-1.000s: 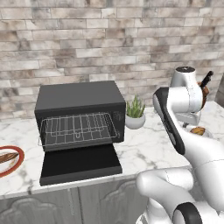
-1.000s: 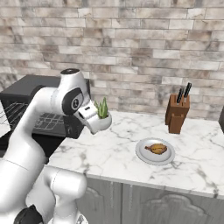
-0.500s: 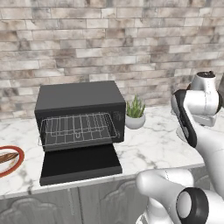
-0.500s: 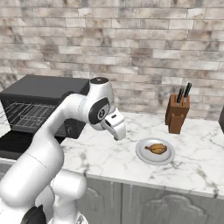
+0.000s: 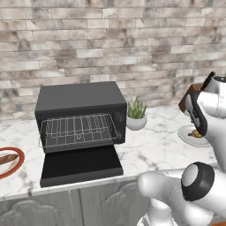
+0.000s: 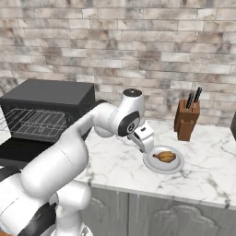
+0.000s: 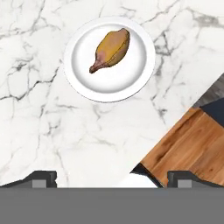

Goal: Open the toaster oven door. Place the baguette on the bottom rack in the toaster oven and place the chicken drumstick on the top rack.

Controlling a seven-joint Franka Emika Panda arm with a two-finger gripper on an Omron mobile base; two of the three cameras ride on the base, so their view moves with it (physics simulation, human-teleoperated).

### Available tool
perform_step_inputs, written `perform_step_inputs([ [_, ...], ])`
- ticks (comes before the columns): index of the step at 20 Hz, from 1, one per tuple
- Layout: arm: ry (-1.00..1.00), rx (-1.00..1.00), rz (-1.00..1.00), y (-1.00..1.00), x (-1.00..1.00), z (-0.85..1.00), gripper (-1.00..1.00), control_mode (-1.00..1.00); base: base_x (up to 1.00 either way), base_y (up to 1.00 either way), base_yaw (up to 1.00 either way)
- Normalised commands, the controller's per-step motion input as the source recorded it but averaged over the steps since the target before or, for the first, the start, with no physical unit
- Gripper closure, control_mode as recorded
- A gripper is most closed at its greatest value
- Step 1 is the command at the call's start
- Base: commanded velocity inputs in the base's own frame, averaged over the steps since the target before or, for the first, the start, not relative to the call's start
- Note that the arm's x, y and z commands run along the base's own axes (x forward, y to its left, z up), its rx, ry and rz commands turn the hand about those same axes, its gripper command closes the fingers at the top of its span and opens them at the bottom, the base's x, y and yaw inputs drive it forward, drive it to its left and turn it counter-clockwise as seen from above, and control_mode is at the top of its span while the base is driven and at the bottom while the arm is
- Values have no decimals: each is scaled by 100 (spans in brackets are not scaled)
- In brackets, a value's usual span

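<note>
The chicken drumstick lay on a round white plate on the marble tabletop, golden-brown, thick at one end and tapering to a darker stub. The hand hung above the plate's edge, its jaws spread wide and empty. The toaster oven stood with its door folded down flat, a wire rack drawn forward. The baguette rested on a red-rimmed plate left of the oven.

Bare marble surface is left open between the end effector and the white plate ahead; the wooden floor lies beyond the counter's edge on its right side.
</note>
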Motion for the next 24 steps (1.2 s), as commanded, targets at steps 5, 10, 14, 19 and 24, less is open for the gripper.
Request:
perform_step_inputs([
  [5, 0, 13, -17, -48, 34, -31, -100, -100, 0, 0, 0],
  [10, 0, 8, -26, -30, 34, -37, -100, -100, 0, 0, 0],
  [14, 1, 0, -25, -30, 39, -35, -100, -100, 0, 0, 0],
  [19, 18, 0, -20, -29, 51, -18, -100, -100, 0, 0, 0],
  [24, 16, 1, -11, -34, 41, -26, -100, -100, 0, 0, 0],
])
